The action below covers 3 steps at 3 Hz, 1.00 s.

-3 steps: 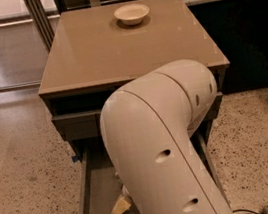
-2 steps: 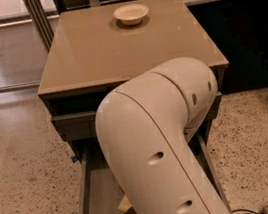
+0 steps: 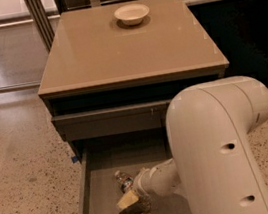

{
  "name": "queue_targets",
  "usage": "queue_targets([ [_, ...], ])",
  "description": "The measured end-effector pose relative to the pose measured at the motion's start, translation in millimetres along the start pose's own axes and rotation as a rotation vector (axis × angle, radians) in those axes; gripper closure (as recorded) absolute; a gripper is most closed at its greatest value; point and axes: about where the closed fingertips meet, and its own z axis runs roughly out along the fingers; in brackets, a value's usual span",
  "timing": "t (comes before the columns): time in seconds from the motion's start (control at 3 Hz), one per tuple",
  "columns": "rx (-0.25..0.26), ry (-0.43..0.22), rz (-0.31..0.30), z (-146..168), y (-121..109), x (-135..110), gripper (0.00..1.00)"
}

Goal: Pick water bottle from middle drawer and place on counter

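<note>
The water bottle [image 3: 123,180] lies on the flat bottom of the open middle drawer [image 3: 100,187], left of centre; its label band shows, its cap does not show clearly. My gripper [image 3: 131,203] reaches down into the drawer from the right, its tip right against the bottle's near end. The wrist and the large white arm housing [image 3: 217,151] hide the drawer's right half. The tan counter [image 3: 125,49] is the cabinet's top slab, above and behind the drawer.
A small white bowl [image 3: 132,13] stands at the far middle of the counter. A closed drawer front [image 3: 106,121] sits above the open drawer. Speckled terrazzo floor [image 3: 22,167] lies to the left. A metal post [image 3: 38,15] and dark railing stand behind.
The white arm housing has swung to the right, uncovering the drawer's left half and the bottle. The gripper tip stays low in the drawer.
</note>
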Motion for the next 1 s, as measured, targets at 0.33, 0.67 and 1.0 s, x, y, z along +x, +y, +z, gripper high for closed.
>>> queue_targets([
  [0.33, -0.045, -0.061, 0.03, 2.0, -0.5, 3.1, 0.0],
  [0.67, -0.046, -0.071, 0.014, -1.4, -2.6, 3.8, 0.19],
  [1.0, -0.046, -0.071, 0.014, -1.4, -2.6, 3.7, 0.42],
])
